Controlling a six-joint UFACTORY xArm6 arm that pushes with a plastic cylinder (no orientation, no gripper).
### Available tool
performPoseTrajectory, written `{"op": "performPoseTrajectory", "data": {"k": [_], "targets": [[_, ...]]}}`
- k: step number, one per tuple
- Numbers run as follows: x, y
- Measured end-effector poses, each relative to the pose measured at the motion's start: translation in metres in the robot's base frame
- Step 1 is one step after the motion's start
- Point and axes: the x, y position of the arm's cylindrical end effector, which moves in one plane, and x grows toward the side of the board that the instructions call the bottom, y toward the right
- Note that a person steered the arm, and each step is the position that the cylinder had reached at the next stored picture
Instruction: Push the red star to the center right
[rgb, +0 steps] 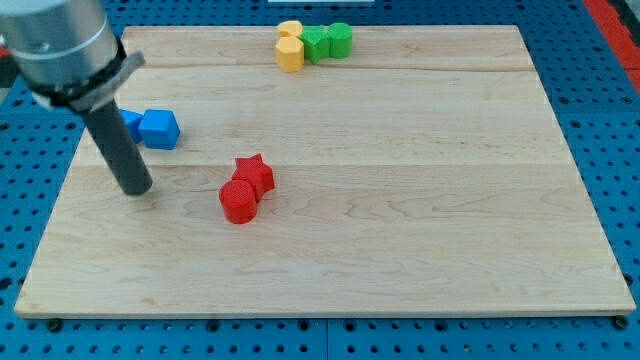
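Note:
The red star (254, 173) lies a little left of the board's middle. A red cylinder (238, 201) touches it on its lower left. My tip (137, 188) rests on the board at the left, well to the left of the red star and cylinder and apart from them. It stands just below the blue blocks.
Two blue blocks sit at the left: one (159, 129) fully seen, the other (131, 124) partly hidden behind the rod. At the top middle two yellow blocks (289, 43) touch two green blocks (329, 42). The wooden board (420, 200) lies on a blue pegboard.

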Motion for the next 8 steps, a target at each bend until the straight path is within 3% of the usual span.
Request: {"op": "performPoseTrajectory", "data": {"k": [1, 2, 7, 8], "targets": [[0.03, 0.068], [0.033, 0.106], [-0.102, 0.089], [-0.109, 0.102]]}}
